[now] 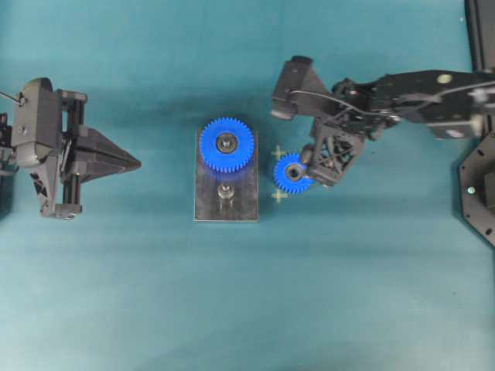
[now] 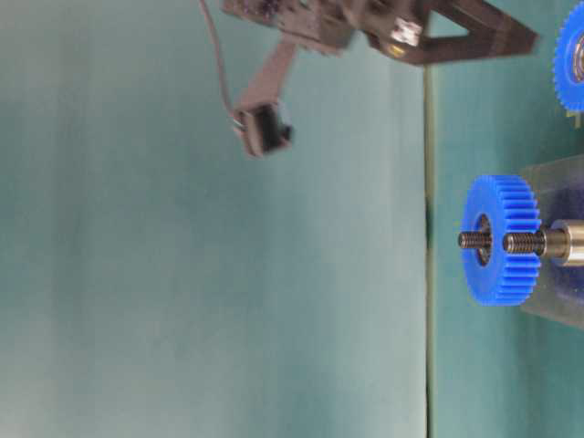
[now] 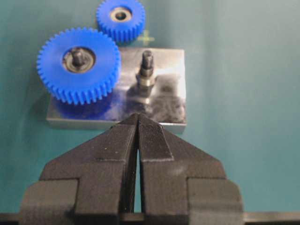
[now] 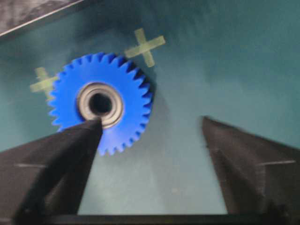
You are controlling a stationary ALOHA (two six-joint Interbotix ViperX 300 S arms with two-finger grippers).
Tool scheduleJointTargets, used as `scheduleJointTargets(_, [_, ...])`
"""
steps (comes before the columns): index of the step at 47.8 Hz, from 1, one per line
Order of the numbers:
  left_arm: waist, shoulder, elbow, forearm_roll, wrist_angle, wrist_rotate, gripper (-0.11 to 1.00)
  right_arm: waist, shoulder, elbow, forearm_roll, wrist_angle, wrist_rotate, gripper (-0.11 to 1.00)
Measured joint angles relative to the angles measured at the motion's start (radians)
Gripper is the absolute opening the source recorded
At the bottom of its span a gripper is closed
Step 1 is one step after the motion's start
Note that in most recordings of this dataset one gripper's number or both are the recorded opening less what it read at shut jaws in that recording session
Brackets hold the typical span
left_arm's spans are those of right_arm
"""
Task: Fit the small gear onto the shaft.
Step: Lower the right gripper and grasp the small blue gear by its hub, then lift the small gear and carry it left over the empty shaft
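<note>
The small gear [image 1: 292,173] [image 4: 101,103] lies flat on the teal mat, just right of the grey plate [image 1: 244,205], between two pale cross marks. The shaft [image 1: 225,190] [image 3: 146,68] stands bare on the plate's near half. My right gripper [image 1: 321,164] [image 4: 151,121] hovers open over the mat beside the small gear. One of its fingertips [image 4: 91,129] overlaps the hub's edge in the wrist view, and nothing is held. My left gripper [image 1: 136,163] [image 3: 138,116] is shut and empty, well to the left of the plate and pointing at it.
A larger blue gear [image 1: 227,144] [image 3: 78,63] sits on the plate's far post, close beside the shaft. Two tape crosses [image 4: 145,47] mark the mat around the small gear. The right arm [image 1: 418,97] stretches in from the right edge.
</note>
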Motion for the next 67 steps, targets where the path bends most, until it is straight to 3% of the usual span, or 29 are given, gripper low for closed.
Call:
scheduleJointTargets(4, [-0.002,0.0,0.0,0.0,0.0,0.0,0.0,-0.002,0.023,-0.011,-0.002,0.0,-0.002,0.9])
scheduleJointTargets(46, [-0.002,0.005,0.002,0.0,0.0,0.0,0.0,0.012,0.126,-0.067,-0.006,0.061,0.0,0.91])
scheduleJointTargets(59, [-0.003,0.008,0.0,0.0,0.0,-0.002,0.0,0.021,0.138,-0.095,-0.009,0.155,-0.002,0.91])
scheduleJointTargets(67, [-0.003,0.008,0.0,0.0,-0.005,-0.002,0.0,0.021,0.153,-0.114,-0.012,0.167,0.0,0.83])
